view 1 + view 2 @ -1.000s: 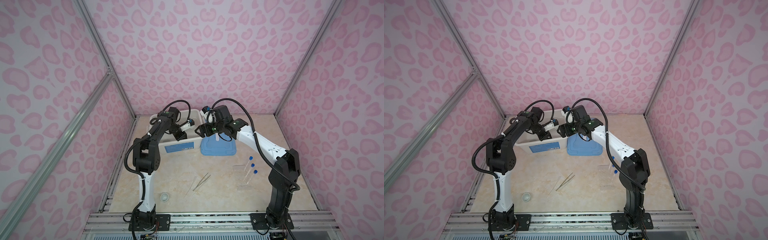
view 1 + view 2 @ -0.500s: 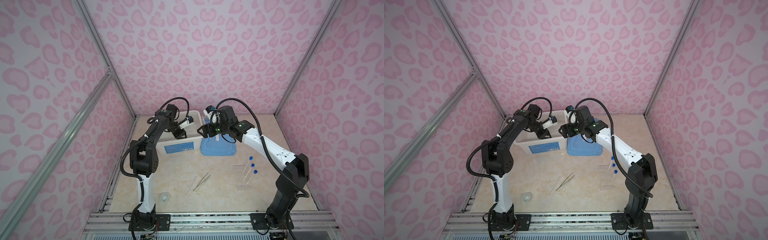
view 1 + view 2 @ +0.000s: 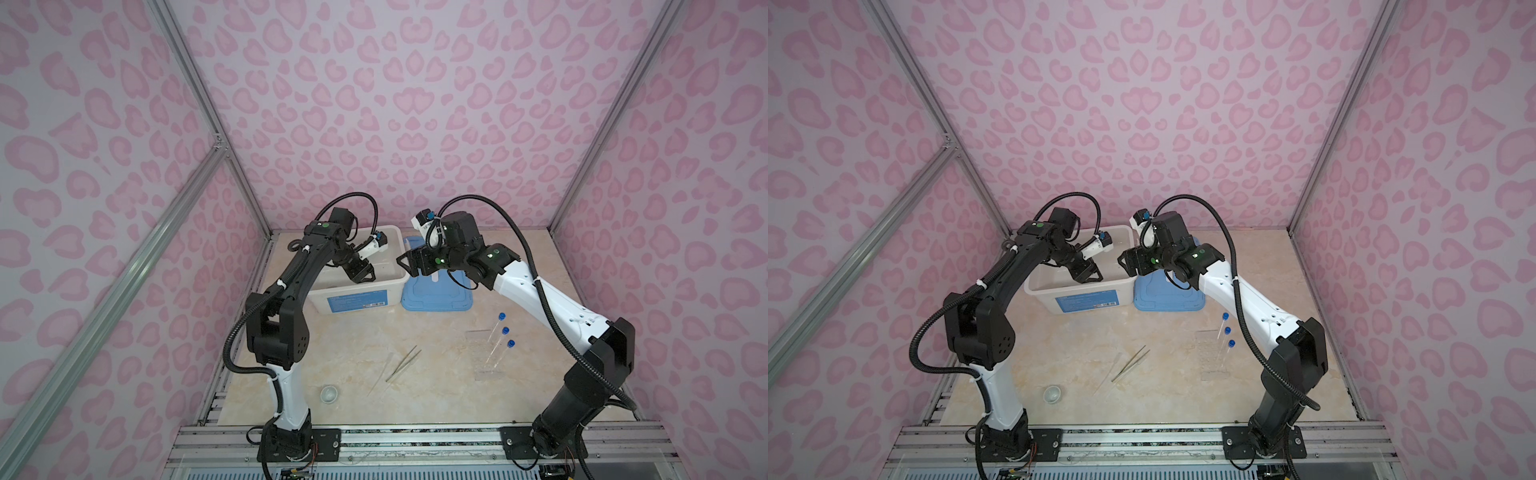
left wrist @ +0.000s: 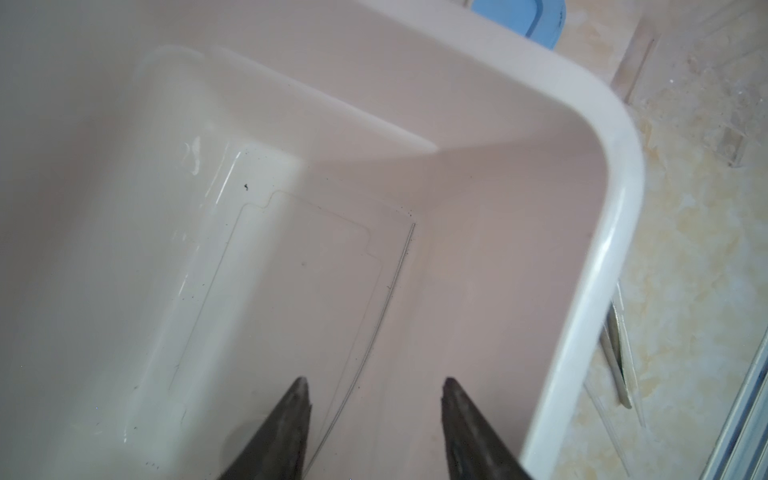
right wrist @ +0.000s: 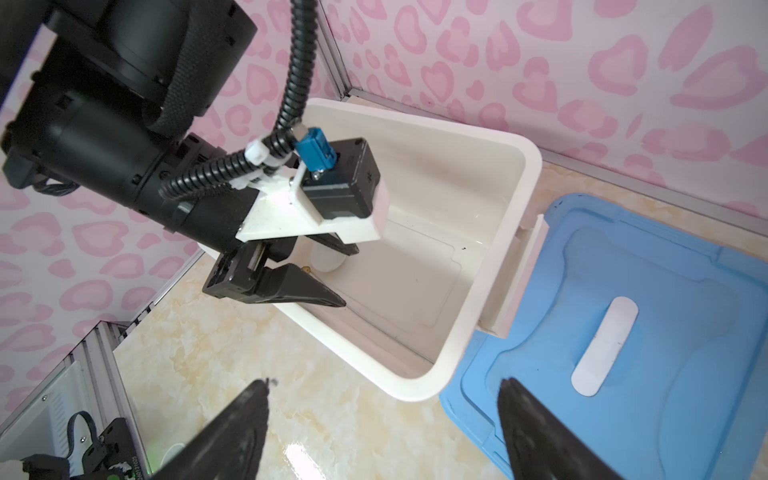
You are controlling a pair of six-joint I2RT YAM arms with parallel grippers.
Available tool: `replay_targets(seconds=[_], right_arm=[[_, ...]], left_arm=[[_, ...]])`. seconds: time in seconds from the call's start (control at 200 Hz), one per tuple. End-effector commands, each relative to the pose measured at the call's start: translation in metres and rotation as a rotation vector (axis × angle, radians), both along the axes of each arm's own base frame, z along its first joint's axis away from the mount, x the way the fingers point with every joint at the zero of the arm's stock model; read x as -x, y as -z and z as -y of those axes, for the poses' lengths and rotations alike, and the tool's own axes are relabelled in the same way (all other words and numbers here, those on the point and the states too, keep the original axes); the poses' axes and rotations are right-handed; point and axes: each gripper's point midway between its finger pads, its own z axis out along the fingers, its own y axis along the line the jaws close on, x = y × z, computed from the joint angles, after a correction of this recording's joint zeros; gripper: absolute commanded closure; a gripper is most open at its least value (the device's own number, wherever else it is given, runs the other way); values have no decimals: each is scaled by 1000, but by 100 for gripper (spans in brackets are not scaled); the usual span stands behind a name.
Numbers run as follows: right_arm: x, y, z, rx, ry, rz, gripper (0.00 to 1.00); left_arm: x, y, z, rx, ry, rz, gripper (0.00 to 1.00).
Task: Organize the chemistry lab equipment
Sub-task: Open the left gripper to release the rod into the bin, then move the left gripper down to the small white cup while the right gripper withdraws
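Observation:
My left gripper (image 3: 363,276) hangs open inside the white bin (image 3: 357,293), with nothing between its fingers (image 4: 299,399). Under it a small white dish (image 5: 328,259) rests on the bin floor, next to a long thin rod (image 4: 390,291). My right gripper (image 3: 409,264) is open and empty above the bin's right corner and the blue lid (image 3: 436,295). On the table stand three blue-capped tubes (image 3: 505,331) in a clear rack (image 3: 484,357). Metal tweezers (image 3: 403,365), a clear dropper (image 3: 380,376) and a second small dish (image 3: 329,393) lie nearer the front.
The bin and lid sit against the back wall, side by side. Pink patterned walls with metal frame posts close in the table on three sides. An aluminium rail (image 3: 415,440) carrying both arm bases runs along the front edge.
The left gripper's jaws have spread apart inside the bin. The right arm has swung a little to the right, its gripper still open beside the bin.

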Motion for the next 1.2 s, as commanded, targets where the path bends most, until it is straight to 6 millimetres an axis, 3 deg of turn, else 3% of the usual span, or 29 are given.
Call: replay_targets(seconds=[0.0, 0.205, 0.31, 0.365, 0.39, 0.465, 0.585, 0.62, 0.67, 0.795, 0.925, 1.195], right_arm=[[1, -6, 4, 9, 22, 32, 11], [12, -21, 14, 18, 43, 72, 9], [20, -28, 21, 36, 47, 82, 7], [26, -32, 23, 44, 41, 92, 6], [30, -34, 23, 49, 33, 99, 6], [39, -37, 24, 78, 23, 118, 5], [56, -33, 21, 134, -13, 129, 5], [60, -31, 22, 136, -18, 120, 5], [63, -29, 23, 122, -9, 99, 5], [79, -34, 19, 89, 3, 100, 6], [102, -34, 7, 174, -33, 135, 7], [125, 5, -24, 284, -43, 153, 8]], left_arm=[[-13, -28, -5, 12, -92, 102, 38], [-23, -90, -12, 129, -316, 238, 23], [-18, -128, -15, 250, -473, 294, 16], [-9, -145, -16, 349, -557, 299, 13], [-5, -153, -17, 389, -603, 306, 1], [13, -163, -29, 390, -742, 337, 3], [52, -146, -40, 468, -931, 267, 3], [65, -143, -33, 496, -928, 260, 3], [82, -118, -30, 458, -955, 252, 3], [117, -85, -30, 409, -957, 243, 3], [152, -56, -26, 364, -903, 243, 2], [208, -5, -50, 334, -864, 196, 1]])
